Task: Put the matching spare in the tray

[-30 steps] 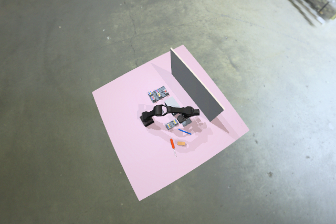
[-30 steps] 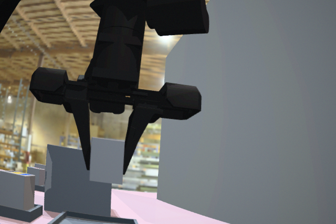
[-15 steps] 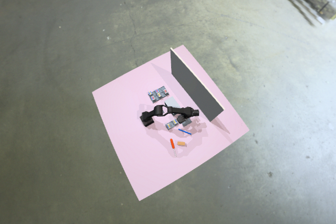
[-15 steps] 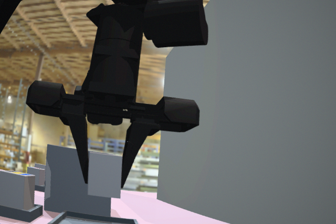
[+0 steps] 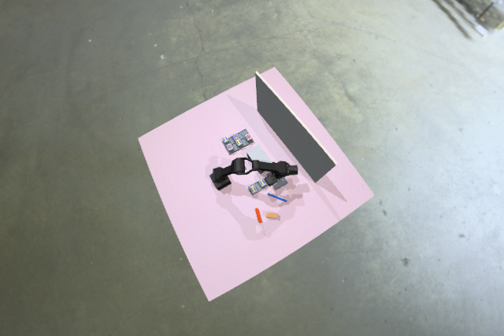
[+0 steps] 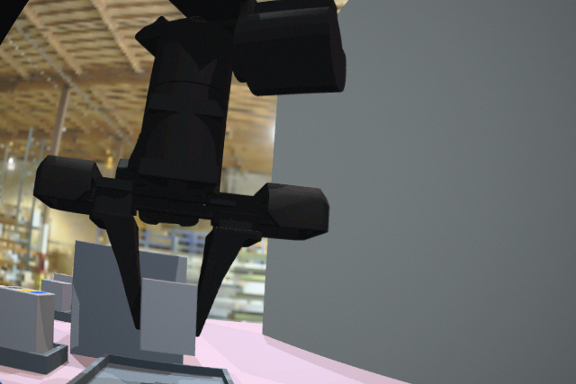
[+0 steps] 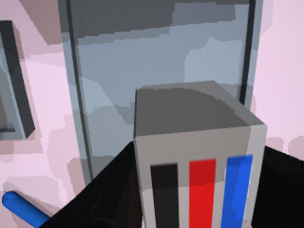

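Observation:
My gripper (image 6: 167, 329) (image 7: 181, 146) (image 5: 272, 179) is shut on a grey spare block (image 6: 167, 312) (image 7: 197, 171) whose face bears black, red and blue stripes. I cannot tell whether the block touches the tray floor. A larger grey unit (image 6: 97, 305) (image 5: 258, 153) stands behind the held block. The rack of other striped spares (image 5: 236, 140) lies further back on the pink mat (image 5: 183, 186).
A tall grey panel (image 5: 293, 124) (image 6: 418, 161) stands close to the right of the gripper. A holder with a striped spare (image 5: 256, 187) (image 6: 22, 319) sits left of the tray. A blue pen (image 5: 276, 197) (image 7: 22, 209), an orange screwdriver (image 5: 258, 216) and a tan piece (image 5: 272, 216) lie in front.

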Robot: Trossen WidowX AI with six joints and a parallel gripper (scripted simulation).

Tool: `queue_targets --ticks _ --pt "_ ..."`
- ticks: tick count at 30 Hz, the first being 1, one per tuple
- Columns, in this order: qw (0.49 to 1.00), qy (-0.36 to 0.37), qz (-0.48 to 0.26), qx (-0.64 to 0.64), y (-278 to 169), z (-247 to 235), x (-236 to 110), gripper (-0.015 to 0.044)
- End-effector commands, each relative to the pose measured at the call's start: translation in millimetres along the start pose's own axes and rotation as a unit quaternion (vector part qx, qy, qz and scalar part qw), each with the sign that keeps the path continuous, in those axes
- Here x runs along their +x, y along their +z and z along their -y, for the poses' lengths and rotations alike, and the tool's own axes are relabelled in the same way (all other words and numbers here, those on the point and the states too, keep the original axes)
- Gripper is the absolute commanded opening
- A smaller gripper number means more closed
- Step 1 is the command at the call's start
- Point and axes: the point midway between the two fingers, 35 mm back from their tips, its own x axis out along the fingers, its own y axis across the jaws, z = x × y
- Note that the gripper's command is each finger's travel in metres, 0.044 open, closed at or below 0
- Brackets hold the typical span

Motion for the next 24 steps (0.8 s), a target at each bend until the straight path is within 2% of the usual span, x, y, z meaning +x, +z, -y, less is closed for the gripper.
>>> queue_targets --ticks 1,17,24 --pt "1.0 0.001 0.0 -0.003 0 -1 5 0.0" --pt "1.0 0.001 0.0 -0.003 2 -4 20 0.0" --pt "1.0 0.0 0.0 0.0 2 -3 17 0.0184"
